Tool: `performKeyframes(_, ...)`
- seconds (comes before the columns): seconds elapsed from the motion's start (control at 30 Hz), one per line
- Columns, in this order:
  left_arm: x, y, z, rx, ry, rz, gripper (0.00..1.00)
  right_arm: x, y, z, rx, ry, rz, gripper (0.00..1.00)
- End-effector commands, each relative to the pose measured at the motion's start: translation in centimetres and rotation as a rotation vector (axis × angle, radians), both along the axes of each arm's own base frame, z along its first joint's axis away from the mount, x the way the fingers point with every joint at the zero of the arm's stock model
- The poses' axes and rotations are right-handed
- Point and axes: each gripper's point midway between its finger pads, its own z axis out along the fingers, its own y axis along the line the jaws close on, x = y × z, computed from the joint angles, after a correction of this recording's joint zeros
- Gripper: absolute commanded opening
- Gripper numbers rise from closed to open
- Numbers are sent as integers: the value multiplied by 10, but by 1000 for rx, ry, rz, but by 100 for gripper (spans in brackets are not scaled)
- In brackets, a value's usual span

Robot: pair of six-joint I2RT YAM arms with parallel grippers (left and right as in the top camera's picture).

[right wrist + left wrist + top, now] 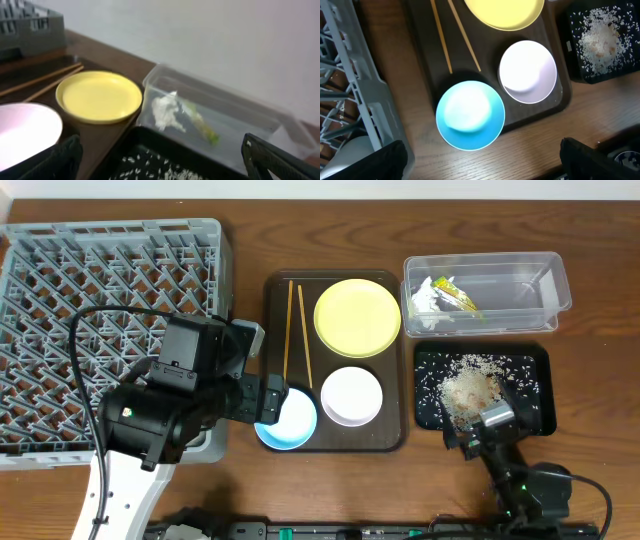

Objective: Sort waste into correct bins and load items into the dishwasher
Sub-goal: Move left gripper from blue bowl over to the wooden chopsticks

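The light blue bowl (pixel 290 420) (pixel 470 115), white bowl (pixel 351 395) (pixel 527 71), yellow plate (pixel 357 317) (pixel 99 95) and chopsticks (pixel 296 330) (pixel 455 35) lie on the brown tray (pixel 390 435). The tissue (pixel 425 298) (pixel 164 112) and green-and-orange wrapper (pixel 458 295) (pixel 202 125) lie in the clear tub (pixel 530 285). Rice crumbs (pixel 470 390) lie in the black tray (pixel 535 360). The grey dish rack (pixel 60 270) is at left. My left gripper (pixel 480 162) is open and empty, above the blue bowl's near edge. My right gripper (pixel 162 160) is open and empty, at the black tray's near edge.
The brown tray sits in the middle between the rack and the two bins. My left arm (pixel 170 400) covers the rack's front right corner. Bare wooden table (pixel 600 450) lies to the right and along the front edge.
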Motion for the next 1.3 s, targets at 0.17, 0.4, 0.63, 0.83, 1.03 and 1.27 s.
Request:
performKeyframes(0.17, 1, 1, 4, 10, -17, -4, 98, 4, -3, -4, 14, -27, -18, 99)
performKeyframes(0.4, 1, 1, 4, 10, -17, -3, 98, 4, -3, -4, 14, -27, -18, 99)
performKeyframes(0.63, 1, 1, 4, 10, -17, -3, 98, 4, -3, -4, 14, -26, -18, 99)
performKeyframes(0.83, 1, 1, 4, 10, -17, -3, 98, 4, -3, -4, 14, -26, -18, 99)
performKeyframes(1.03, -3, -10, 7, -73, 21, 19, 98, 4, -3, -4, 14, -26, -18, 99)
performKeyframes(1.27, 31, -16, 16, -103, -69, 69, 98, 4, -3, -4, 14, -26, -18, 99)
